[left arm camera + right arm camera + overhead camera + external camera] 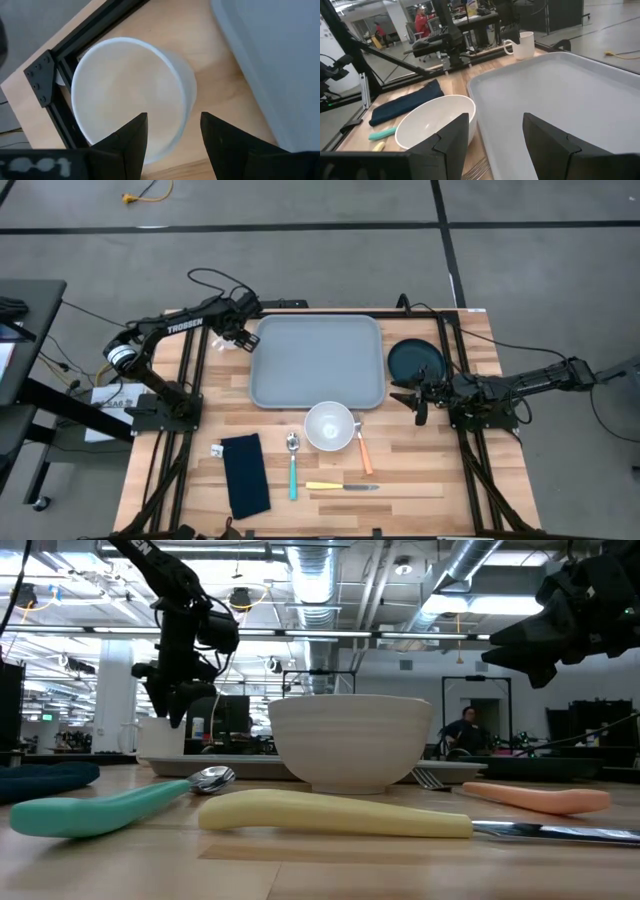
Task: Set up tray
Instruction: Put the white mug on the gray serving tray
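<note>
The light grey-blue tray (316, 360) lies flat in the middle of the table. A white mug (125, 95) stands on the wood just off the tray's far left corner. My left gripper (172, 120) hangs open over it, pointing steeply down, one finger above the mug's hollow and the other outside its wall on the tray side. In the high view this gripper (240, 335) is at the tray's far left corner. My right gripper (415, 402) waits open and level at the tray's right side, with nothing between its fingers.
A dark round plate (416, 360) lies right of the tray. A white bowl (330, 425) stands at the tray's near edge. In front lie a teal spoon (292, 465), an orange-handled fork (363, 450), a yellow-handled knife (340, 486) and a navy napkin (245, 475).
</note>
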You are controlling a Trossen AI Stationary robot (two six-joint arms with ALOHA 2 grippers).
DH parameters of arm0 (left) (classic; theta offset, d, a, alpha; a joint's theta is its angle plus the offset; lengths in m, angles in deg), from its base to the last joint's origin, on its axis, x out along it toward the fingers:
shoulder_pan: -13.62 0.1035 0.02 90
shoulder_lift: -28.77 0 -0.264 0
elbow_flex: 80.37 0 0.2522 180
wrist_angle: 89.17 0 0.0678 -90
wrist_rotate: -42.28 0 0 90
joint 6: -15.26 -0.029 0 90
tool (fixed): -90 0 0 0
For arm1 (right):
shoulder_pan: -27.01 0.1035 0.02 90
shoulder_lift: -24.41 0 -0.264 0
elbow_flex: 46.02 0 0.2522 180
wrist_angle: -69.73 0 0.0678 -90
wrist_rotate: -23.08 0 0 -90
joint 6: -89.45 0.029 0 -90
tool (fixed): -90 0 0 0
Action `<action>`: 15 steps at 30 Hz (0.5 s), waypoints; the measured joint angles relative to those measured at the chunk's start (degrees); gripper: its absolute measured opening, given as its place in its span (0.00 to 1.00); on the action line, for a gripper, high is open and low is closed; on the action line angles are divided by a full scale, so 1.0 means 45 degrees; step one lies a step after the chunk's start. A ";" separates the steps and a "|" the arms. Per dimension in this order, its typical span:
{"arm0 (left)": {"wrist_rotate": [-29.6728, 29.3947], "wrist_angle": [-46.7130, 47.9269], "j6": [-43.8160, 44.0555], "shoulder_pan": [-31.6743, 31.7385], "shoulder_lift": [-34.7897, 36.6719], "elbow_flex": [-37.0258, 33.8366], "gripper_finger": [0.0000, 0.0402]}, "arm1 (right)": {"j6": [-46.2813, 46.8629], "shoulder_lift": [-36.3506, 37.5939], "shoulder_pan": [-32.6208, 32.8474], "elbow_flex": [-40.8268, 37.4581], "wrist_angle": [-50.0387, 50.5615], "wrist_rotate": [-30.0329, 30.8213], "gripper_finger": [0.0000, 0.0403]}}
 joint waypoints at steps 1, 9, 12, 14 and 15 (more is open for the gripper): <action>-0.0016 0.0000 -0.0017 0.0000 -0.0004 0.0000 0.43 | 0.0000 0.0002 0.0000 0.0000 0.0000 0.0000 0.44; 0.0097 -0.0043 -0.0007 0.0000 -0.0004 0.0000 0.43 | 0.0000 0.0004 0.0000 0.0000 -0.0002 0.0003 0.44; 0.0113 -0.0052 0.0155 0.0000 -0.0004 0.0000 0.43 | 0.0000 0.0004 0.0000 0.0000 0.0000 0.0005 0.44; 0.0113 -0.0107 0.0179 0.0000 -0.0004 0.0000 0.43 | 0.0001 0.0004 0.0003 0.0000 0.0000 0.0002 0.44; 0.0113 -0.0142 0.0188 0.0000 -0.0004 0.0000 0.43 | 0.0005 0.0004 0.0000 0.0000 0.0000 0.0000 0.44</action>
